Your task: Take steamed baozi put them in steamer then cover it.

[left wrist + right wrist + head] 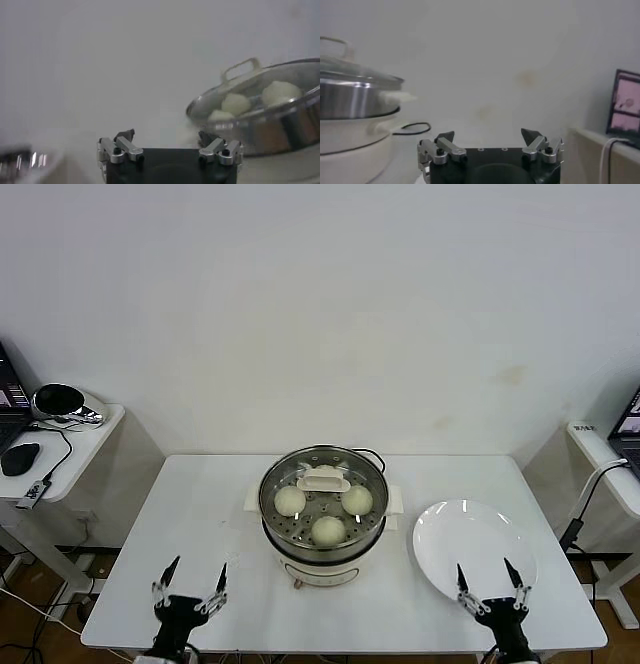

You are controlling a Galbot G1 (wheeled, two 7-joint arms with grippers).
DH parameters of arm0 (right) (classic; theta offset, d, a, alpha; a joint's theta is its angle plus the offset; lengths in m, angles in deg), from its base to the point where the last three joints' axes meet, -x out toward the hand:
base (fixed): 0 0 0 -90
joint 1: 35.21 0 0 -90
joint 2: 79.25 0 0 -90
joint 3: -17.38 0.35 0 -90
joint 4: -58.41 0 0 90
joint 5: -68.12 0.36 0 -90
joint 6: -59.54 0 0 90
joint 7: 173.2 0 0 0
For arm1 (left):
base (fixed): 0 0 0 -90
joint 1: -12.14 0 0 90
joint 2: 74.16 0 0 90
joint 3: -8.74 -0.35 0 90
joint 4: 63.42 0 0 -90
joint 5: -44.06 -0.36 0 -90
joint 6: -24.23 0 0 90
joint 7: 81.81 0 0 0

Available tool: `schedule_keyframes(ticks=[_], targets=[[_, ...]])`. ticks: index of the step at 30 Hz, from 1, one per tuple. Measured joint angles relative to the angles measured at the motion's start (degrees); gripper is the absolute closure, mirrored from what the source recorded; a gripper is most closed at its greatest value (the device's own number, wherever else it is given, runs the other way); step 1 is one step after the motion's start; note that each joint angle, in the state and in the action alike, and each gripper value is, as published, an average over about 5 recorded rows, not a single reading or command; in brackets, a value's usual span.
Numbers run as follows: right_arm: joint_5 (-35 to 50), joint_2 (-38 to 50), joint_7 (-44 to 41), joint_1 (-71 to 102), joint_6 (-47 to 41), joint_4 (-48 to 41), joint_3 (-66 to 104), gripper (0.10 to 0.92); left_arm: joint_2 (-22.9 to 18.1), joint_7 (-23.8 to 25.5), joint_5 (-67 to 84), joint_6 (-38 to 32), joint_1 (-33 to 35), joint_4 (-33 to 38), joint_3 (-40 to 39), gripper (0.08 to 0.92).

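While both end effectors gape empty, the lidded steamer (pixel 323 514) holds four baozi (pixel 328 530) (plate (pixel 440 569) bare).

The steamer (pixel 323 519) stands at the middle of the table — a round, shiny steel pot on a white base, with white side handles and a dark cord trailing off its far right side. A clear glass lid (pixel 323 484) with a white handle sits on top, closed. Through the glass four steamed baozi (pixel 328 530) show — smooth, cream-white domes resting on the perforated tray, spaced apart, one left, one right, one nearest, one at the back partly behind the lid handle.
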Motion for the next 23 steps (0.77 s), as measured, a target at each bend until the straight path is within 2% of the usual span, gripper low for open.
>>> schedule_keyframes(ticks=[10,23], targets=[[2.73,1.21,-0.84,2.63,-0.94,0.69,-2.5,0.203,-1.52,1.32,5.99,-3.64,4.39,-3.03,3.33,0.177],[3.66,1.51,-0.95,4.91,-3.3,1.62,-4.56,0.203,-2.51,2.76,6.82,-4.89,6.12,-5.64,4.56,0.177]])
